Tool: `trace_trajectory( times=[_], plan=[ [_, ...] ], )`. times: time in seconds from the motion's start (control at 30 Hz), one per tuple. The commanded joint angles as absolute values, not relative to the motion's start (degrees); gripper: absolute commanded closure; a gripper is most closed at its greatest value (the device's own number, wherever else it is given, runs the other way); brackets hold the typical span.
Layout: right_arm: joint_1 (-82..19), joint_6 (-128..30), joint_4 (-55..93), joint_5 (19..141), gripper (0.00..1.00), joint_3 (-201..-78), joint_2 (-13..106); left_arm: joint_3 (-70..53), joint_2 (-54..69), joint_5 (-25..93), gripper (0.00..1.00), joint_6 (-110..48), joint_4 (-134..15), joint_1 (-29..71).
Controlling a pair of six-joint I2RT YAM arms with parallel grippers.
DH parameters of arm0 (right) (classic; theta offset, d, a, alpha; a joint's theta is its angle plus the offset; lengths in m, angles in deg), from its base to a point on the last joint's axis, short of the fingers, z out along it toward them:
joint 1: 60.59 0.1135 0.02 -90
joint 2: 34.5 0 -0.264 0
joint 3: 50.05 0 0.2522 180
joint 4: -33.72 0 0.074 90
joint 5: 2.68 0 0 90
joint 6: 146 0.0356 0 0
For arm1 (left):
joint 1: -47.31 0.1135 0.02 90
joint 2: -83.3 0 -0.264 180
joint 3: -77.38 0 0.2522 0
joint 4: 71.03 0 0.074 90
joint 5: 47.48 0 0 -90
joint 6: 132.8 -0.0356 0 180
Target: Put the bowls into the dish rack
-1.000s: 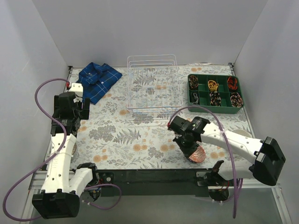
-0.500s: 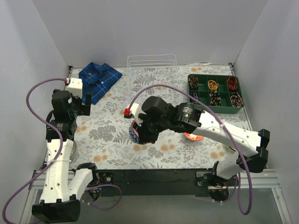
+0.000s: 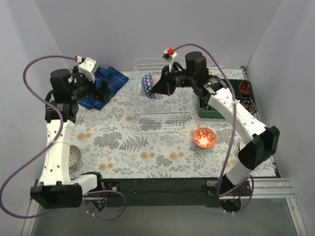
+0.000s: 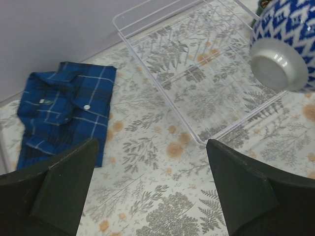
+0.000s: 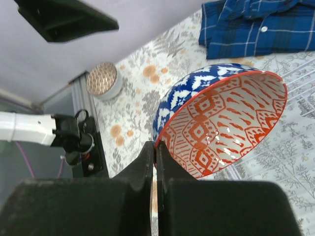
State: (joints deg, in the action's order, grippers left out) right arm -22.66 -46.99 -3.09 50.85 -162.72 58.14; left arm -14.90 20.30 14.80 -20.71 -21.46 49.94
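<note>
The blue zigzag bowl [image 3: 148,86] hangs tipped on its side in the upper centre of the top view. It is over the left half of the white wire dish rack [image 3: 162,117] and not yet resting in it. Your right gripper [image 3: 158,88] has its jaws clenched on the bowl's rim, one against the red-patterned inside and one outside, as the right wrist view shows. That edge grip probably lets you lower the bowl on its edge between the wires. In the left wrist view the bowl's pale foot sits at the upper right, above the rack's floor.

Your left gripper [image 3: 98,87] hovers at the upper left over the blue plaid shirt [image 3: 114,79]. Its jaws are released and wide apart, holding nothing, seemingly kept out of the way.

A second, red bowl [image 3: 204,137] waits on the floral surface [image 3: 147,152], right of centre below the rack and near the green tray [image 3: 204,112].

Half a second earlier the blue bowl was low, in front of the rack's near wall. It has since been lifted up and over. The left arm has also swung further up the frame.
</note>
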Motion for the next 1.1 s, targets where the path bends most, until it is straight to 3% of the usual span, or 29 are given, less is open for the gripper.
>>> trace_trajectory(
  times=[0.0, 0.2, 0.53, 0.77, 1.07],
  plan=[
    [-33.0, -28.7, 33.0, 32.7, 0.99, -155.1, 59.4, -18.8, 12.9, 5.2, 0.08, -19.0, -22.6, 48.8],
    [-35.7, -16.5, 52.5, 28.4, 0.99, -152.0, 67.4, -26.2, 1.1, 5.2, 0.1, -14.4, -23.6, 48.1],
    [-40.2, -15.8, 54.1, 29.1, 0.99, -151.5, 78.0, -33.0, -10.0, 10.7, 0.2, -1.1, -30.6, 45.8],
    [-41.7, -14.4, 55.4, 27.1, 0.99, -149.7, 81.1, -39.9, -14.6, 12.8, 0.18, -2.6, -30.1, 43.7],
    [-42.4, -11.4, 57.9, 28.5, 0.99, -145.9, 84.6, -42.3, -17.0, 20.1, 0.19, -9.8, -28.4, 32.2]
  ],
)
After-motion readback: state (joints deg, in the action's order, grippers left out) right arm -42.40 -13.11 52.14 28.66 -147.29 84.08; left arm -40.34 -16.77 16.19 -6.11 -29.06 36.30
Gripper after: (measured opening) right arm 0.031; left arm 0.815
